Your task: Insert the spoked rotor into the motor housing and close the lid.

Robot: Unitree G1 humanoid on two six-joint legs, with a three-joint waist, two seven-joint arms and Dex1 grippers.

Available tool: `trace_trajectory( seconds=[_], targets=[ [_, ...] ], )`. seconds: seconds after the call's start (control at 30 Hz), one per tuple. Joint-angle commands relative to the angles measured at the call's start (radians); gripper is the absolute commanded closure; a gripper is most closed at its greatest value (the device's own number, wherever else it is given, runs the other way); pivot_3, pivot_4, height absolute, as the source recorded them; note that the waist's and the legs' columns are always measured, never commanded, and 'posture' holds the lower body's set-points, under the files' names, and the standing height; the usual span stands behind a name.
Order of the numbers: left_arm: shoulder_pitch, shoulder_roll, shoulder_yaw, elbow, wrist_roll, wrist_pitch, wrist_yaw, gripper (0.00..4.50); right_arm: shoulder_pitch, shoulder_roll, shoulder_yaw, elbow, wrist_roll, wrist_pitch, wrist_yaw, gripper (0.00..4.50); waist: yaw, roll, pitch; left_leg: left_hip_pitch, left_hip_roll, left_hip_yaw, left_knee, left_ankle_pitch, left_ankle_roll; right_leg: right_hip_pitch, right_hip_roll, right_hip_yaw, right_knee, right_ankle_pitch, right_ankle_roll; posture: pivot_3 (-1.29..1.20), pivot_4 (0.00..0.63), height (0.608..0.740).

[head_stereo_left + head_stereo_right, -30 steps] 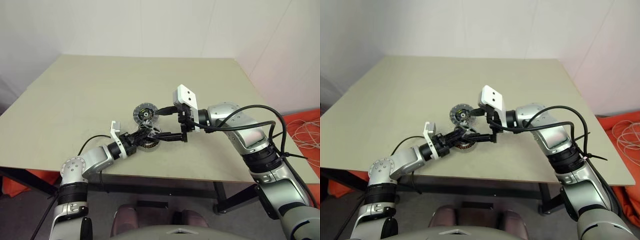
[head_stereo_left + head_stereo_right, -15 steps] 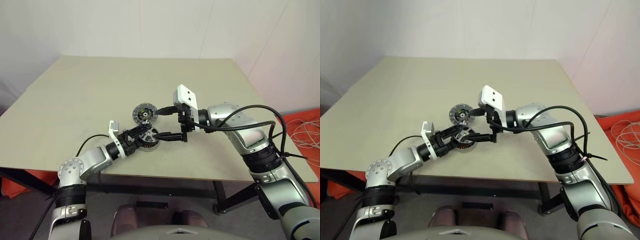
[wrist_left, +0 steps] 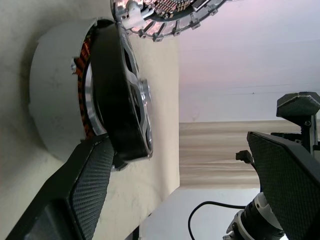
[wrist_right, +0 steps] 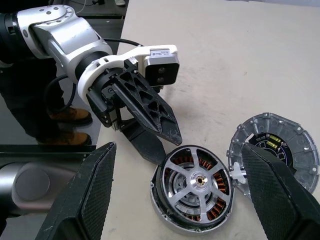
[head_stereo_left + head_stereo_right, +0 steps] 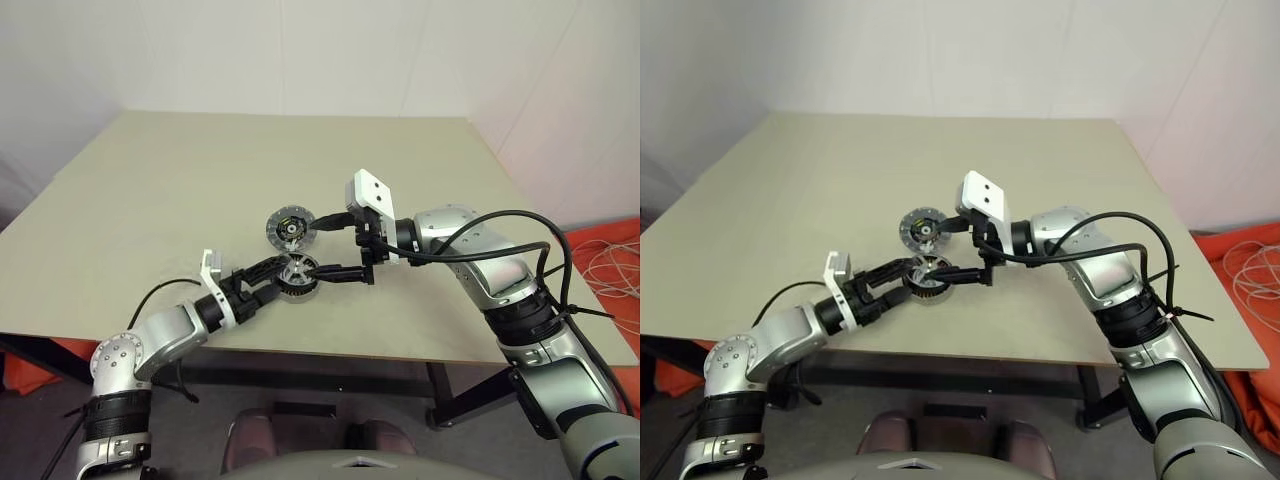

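The motor housing [image 4: 165, 210], silver-rimmed with copper windings, stands on the table near its front edge. The spoked rotor [image 4: 196, 182] lies in the housing's mouth; in the left wrist view its black rim [image 3: 120, 100] stands a little proud of the housing [image 3: 55, 110]. The lid [image 5: 290, 228] lies flat just behind the housing. My left gripper [image 5: 272, 278] is open beside the housing on its near-left side, holding nothing. My right gripper [image 5: 320, 246] hovers open above and to the right of the housing, one finger over the lid and one over the housing.
The beige table [image 5: 200, 170] stretches wide to the back and both sides. Its front edge runs close below the housing. White cables [image 5: 612, 262] and orange cloth lie on the floor to the right.
My left gripper has opened, let go of the rotor and drawn back toward the table's front left. The rotor stays in the housing. The right arm has not moved.
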Motion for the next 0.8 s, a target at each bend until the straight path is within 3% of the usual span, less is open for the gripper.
trace_trajectory(
  seconds=[0.03, 0.33, 0.8],
  targets=[
    [0.003, 0.018, -0.021, -0.052, -0.057, -0.024, 0.02, 0.03, -0.004, 0.0, -0.026, -0.01, 0.001, -0.022, 0.005, 0.0, 0.0, 0.0, 0.0, 0.0, 0.0, 0.0, 0.0, 0.0, 0.0, 0.0, 0.0, 0.0, 0.0, 0.0, 0.0, 0.0, 0.0, 0.74],
    [0.045, 0.057, -0.063, -0.118, -0.14, -0.092, 0.091, 0.03, 0.002, -0.004, -0.025, -0.012, -0.006, -0.025, 0.009, 0.0, 0.001, 0.0, 0.0, 0.0, 0.0, 0.0, 0.0, 0.0, 0.0, 0.0, 0.0, 0.0, 0.0, 0.0, 0.0, 0.0, 0.0, 0.74],
    [0.076, 0.145, -0.043, -0.179, -0.144, -0.095, 0.074, 0.03, 0.004, 0.007, -0.026, 0.001, -0.018, -0.042, 0.015, 0.0, 0.0, 0.0, 0.0, 0.003, 0.0, 0.0, 0.001, 0.0, 0.0, 0.001, 0.0, 0.0, 0.001, 0.0, 0.0, 0.0, 0.0, 0.74]
  ],
)
